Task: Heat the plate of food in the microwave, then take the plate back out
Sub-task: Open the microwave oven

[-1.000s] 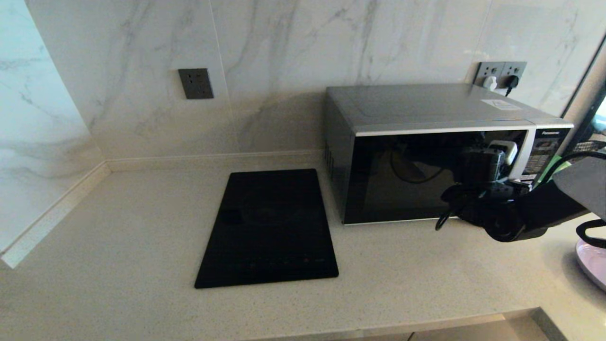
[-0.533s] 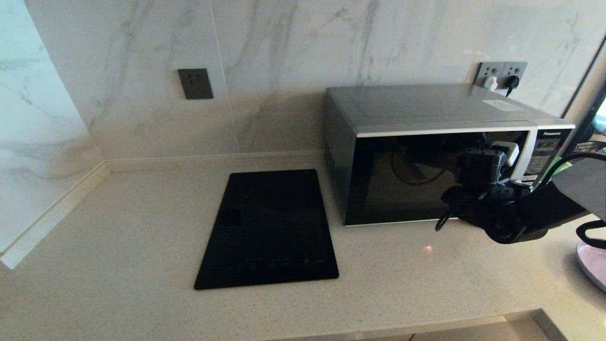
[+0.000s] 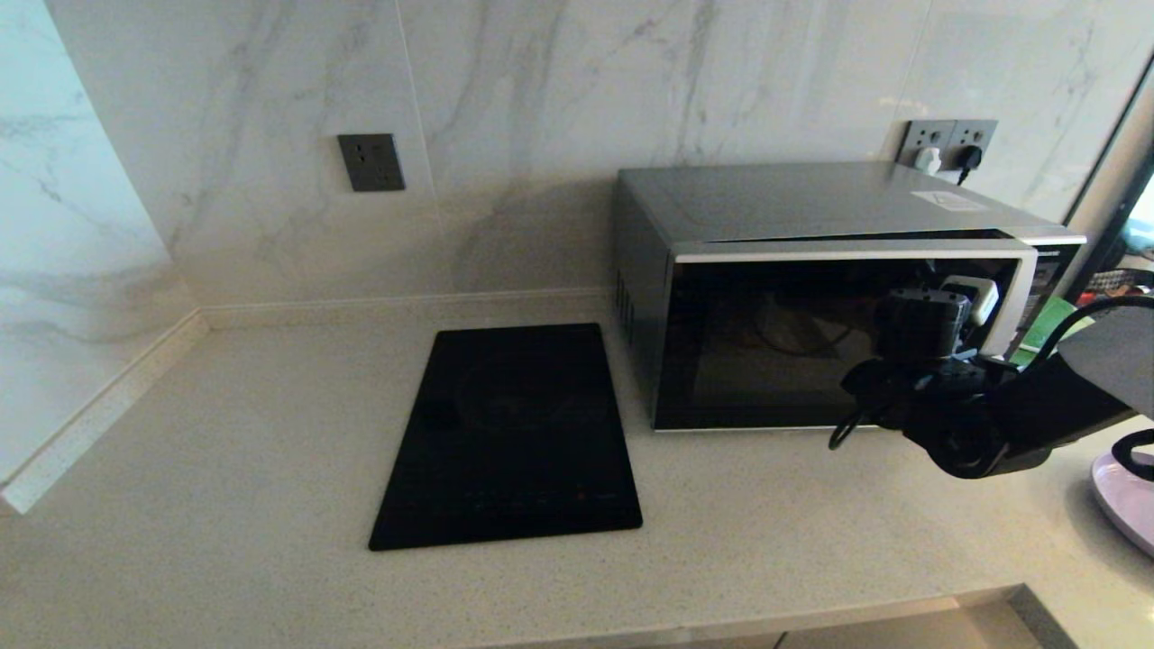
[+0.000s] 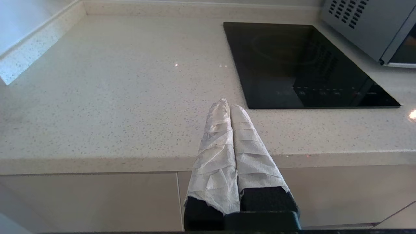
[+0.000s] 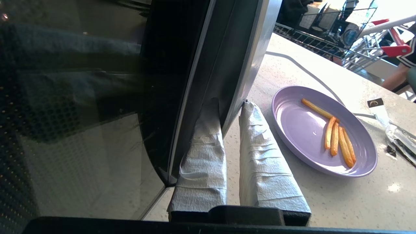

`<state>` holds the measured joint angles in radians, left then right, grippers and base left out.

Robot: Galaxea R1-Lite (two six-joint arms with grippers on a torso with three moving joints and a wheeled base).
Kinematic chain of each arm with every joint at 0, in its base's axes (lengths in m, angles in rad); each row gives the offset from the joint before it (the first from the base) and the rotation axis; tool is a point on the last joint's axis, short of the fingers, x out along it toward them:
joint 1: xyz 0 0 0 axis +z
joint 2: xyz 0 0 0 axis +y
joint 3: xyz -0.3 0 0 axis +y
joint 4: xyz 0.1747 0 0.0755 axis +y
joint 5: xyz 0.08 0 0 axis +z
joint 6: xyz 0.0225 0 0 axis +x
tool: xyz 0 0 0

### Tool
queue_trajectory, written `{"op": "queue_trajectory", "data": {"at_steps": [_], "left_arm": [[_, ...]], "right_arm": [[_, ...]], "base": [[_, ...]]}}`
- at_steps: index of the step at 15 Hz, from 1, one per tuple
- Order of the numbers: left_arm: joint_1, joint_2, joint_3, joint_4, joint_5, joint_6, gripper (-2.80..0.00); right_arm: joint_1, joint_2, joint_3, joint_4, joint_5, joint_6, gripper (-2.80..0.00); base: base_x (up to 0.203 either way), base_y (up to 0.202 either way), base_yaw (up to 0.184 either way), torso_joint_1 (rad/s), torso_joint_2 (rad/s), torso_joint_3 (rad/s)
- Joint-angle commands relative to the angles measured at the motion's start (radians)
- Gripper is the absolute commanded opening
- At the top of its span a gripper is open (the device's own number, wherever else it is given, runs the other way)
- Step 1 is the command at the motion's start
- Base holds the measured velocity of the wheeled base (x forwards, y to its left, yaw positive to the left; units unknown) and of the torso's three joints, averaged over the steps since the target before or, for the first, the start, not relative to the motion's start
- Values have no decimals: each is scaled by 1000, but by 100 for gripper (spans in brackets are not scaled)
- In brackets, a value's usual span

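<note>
Pincer on my right arm [image 5: 232, 112] is clamping its white-wrapped fingers [image 5: 203, 152] narrowly on the free edge of the black glass door [image 3: 766, 338] of the boxy silver-grey microwave [image 3: 811, 203], which is standing slightly ajar. Just beside it, the round lavender plate of golden fries [image 5: 321, 130] is sitting on the speckled pale tabletop [image 3: 270, 451]. My left pincer [image 4: 230, 107] is hanging shut and empty at the tabletop's front edge, with the flat black glass cooktop [image 3: 514, 433] beyond.
</note>
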<state>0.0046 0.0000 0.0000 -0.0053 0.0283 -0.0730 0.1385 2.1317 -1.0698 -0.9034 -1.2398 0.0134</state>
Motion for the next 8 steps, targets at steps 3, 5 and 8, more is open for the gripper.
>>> {"op": "queue_trajectory", "data": {"at_steps": [3, 5, 8], "left_arm": [[0, 2, 0, -1, 1, -1, -280], [0, 2, 0, -1, 1, -1, -280], [0, 0, 0, -1, 1, -1, -280]], "right_arm": [[16, -22, 40, -47, 1, 0, -280], [32, -22, 50, -61, 2, 2, -280], [64, -24, 65, -83, 0, 0, -280]], "base": [[0, 0, 0, 0, 0, 0], [0, 0, 0, 0, 0, 0], [0, 0, 0, 0, 0, 0]]}}
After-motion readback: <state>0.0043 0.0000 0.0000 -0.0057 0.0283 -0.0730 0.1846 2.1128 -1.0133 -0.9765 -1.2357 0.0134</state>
